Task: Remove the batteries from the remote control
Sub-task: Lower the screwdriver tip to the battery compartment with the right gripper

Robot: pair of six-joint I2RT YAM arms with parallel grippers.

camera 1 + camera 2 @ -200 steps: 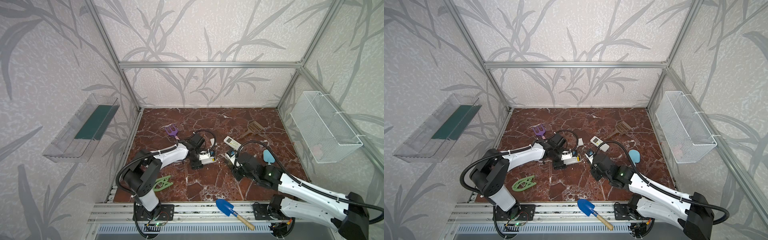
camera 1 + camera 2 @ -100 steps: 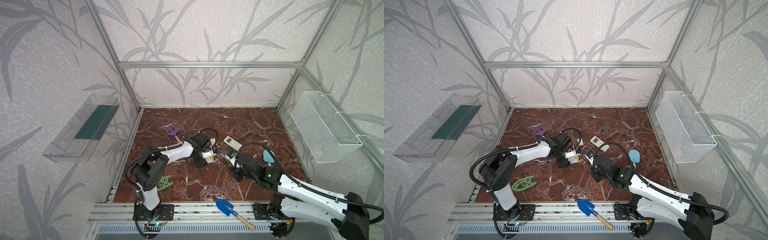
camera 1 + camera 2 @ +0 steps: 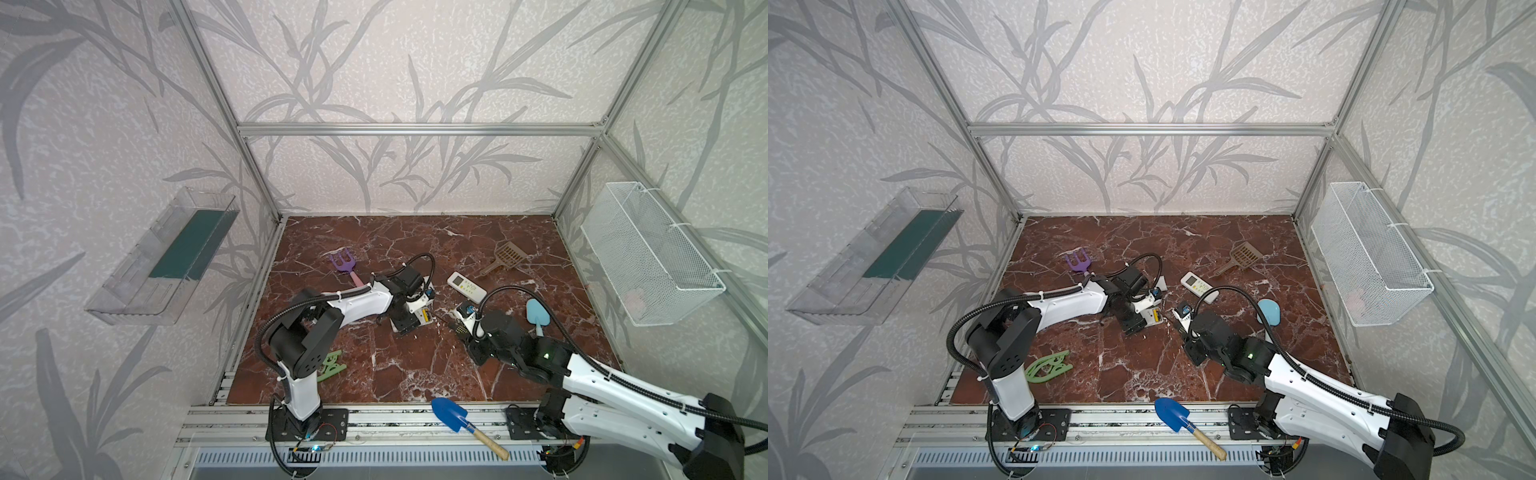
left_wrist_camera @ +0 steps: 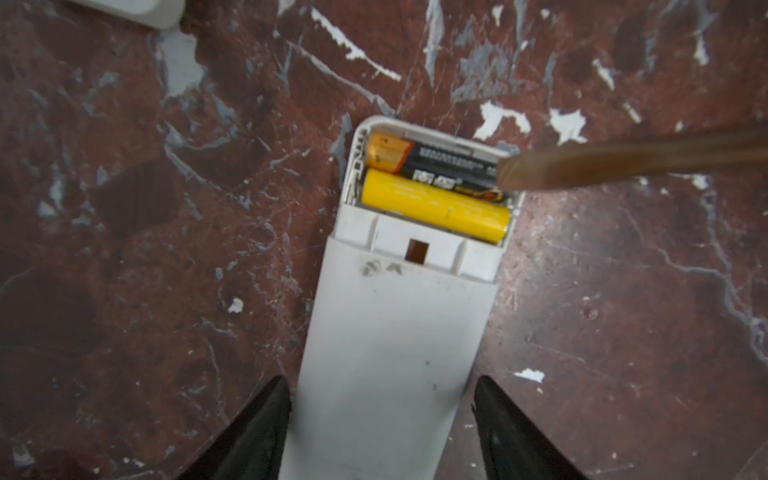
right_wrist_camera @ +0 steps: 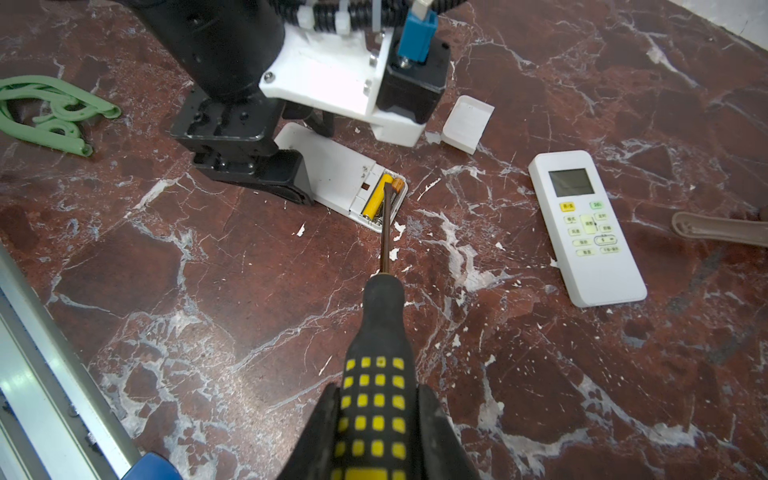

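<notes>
A red-brown marble tabletop (image 3: 415, 374), veined in white, fills the floor of an aluminium-framed booth with pale wallpaper printed in grey leaves. A clear plastic shelf (image 3: 158, 257) hangs on the left wall and a white wire basket (image 3: 648, 253) on the right wall. Near the middle lies a spare white remote with its buttons facing up (image 3: 466, 286), and a small loose white cover (image 5: 467, 122) lies close to it.

The left arm rises from the front left corner, folds at the elbow and reaches low to the middle of the table. The left gripper (image 4: 380, 384) points down over a white remote control lying face-down (image 4: 395, 353). Its black fingers (image 4: 266, 424) straddle the remote's long sides; I cannot tell whether they press it.

The right arm stretches low from the front right corner towards the middle. The right gripper (image 5: 376, 401) is clamped on a screwdriver with a black handle dotted with yellow squares (image 5: 382, 316). The thin shaft reaches into the remote's open battery bay.

In both top views the face-down remote runs roughly left to right, with its open end towards the right arm. Inside the bay, a yellow battery (image 4: 436, 205) and a black battery with a copper-orange end (image 4: 436, 164) lie touching side by side, crosswise to the remote's length. The screwdriver tip sits at the black battery's plain end.
</notes>
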